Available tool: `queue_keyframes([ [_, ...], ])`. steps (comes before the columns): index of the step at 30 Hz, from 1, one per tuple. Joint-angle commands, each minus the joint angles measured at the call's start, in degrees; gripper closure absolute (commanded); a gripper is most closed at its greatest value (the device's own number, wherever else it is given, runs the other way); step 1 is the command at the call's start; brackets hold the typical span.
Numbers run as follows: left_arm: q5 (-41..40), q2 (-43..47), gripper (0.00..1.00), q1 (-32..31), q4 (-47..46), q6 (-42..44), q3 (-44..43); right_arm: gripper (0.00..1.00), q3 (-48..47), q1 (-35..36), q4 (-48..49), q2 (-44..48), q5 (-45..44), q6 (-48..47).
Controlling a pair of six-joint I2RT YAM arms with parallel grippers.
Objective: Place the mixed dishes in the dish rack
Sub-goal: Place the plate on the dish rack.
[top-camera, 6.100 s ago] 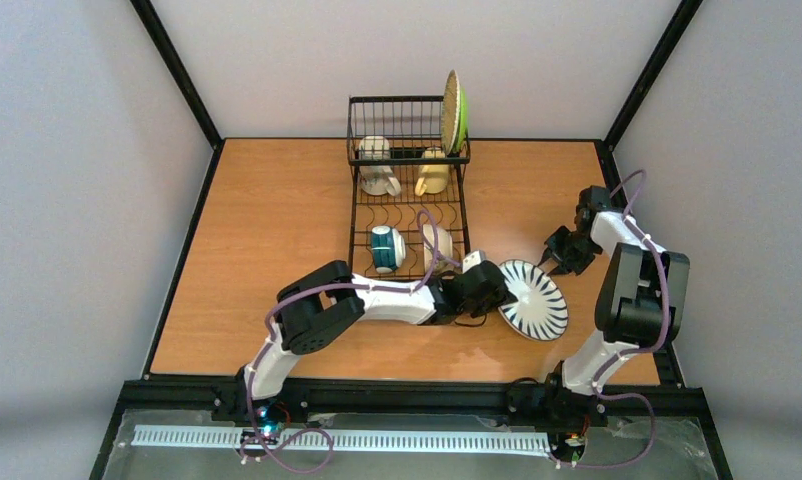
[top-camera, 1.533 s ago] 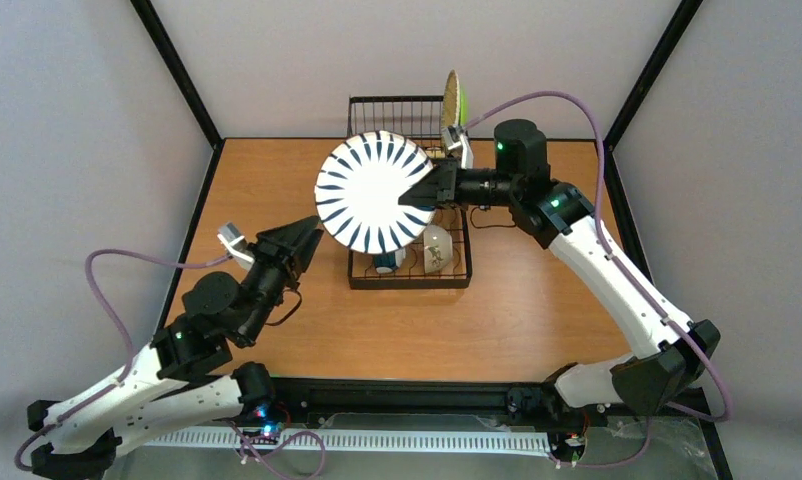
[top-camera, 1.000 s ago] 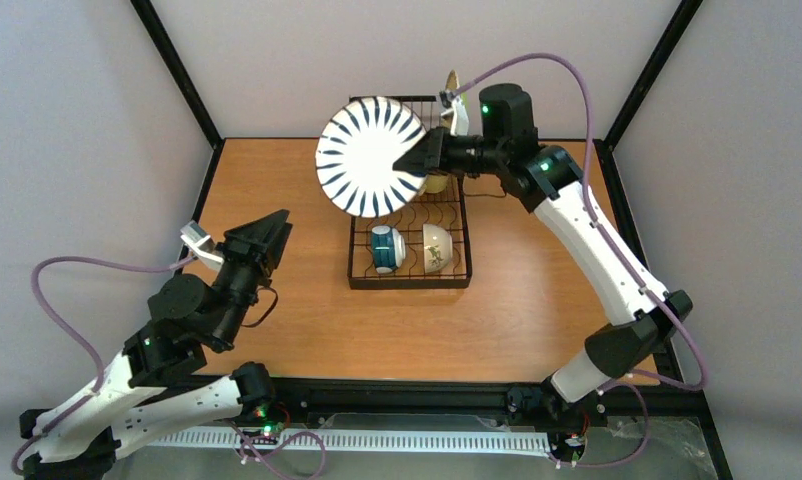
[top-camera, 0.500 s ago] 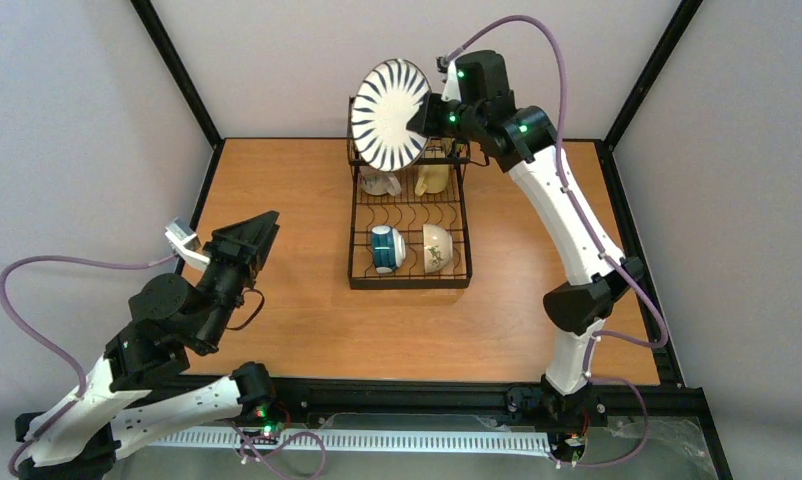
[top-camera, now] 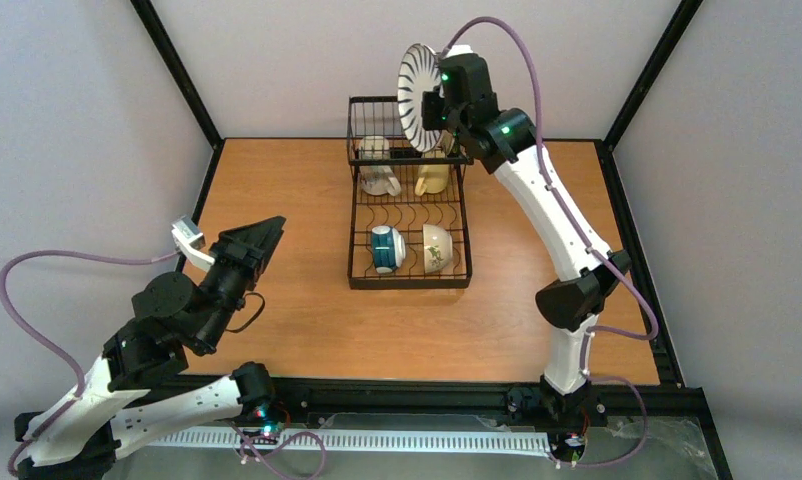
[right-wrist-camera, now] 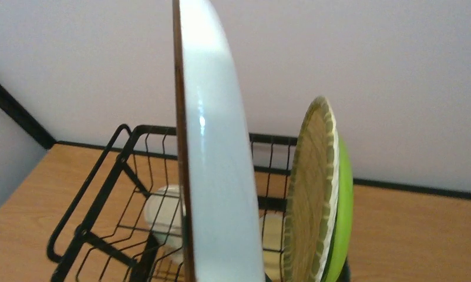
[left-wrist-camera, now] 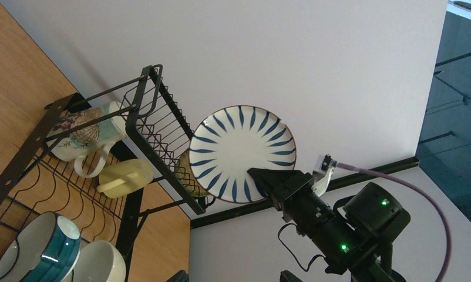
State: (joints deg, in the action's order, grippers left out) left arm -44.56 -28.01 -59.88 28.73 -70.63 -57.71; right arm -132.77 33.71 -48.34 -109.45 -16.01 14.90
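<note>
Now: right fingers (left-wrist-camera: 267, 176) clamped on blue-striped white plate (top-camera: 414, 85), held upright above dish rack (top-camera: 409, 284) basket at table's far edge, just left of lime-green plate (right-wrist-camera: 318, 194). Keep plate vertical, lower straight, don't knock green one. Left fingers (top-camera: 262, 232) apart, idle near left edge.

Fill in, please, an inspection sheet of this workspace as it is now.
Surface: wooden table, rack at its far middle.
Job's things: rack holds white mug, yellow mug, teal bowl, white bowl and an upright green plate; striped plate is upright above the basket end, beside the green plate, with a gap between them.
Clutter: nothing seen.
Claws: right claw shut on striped plate; left claw open, empty, over the table's left.
Cables: purple left cable and right cable loop off the arms.
Surroundings: pale walls, black frame.
</note>
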Motion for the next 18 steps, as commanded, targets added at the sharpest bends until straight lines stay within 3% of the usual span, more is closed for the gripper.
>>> queue_keyframes([
  [1,0.1,-0.3,0.13,-0.1,2.0,1.4,0.1,0.98,-3.9,3.9,12.6,-1.1,-11.0,-9.6],
  [5,0.6,-0.4,0.13,-0.1,1.6,1.6,0.7,0.98,-4.1,7.2,17.1,-3.7,-19.5,-17.7],
  [18,3.5,1.7,0.13,0.0,2.3,3.6,2.2,0.98,-5.9,7.6,27.5,-8.6,-34.6,-25.2],
])
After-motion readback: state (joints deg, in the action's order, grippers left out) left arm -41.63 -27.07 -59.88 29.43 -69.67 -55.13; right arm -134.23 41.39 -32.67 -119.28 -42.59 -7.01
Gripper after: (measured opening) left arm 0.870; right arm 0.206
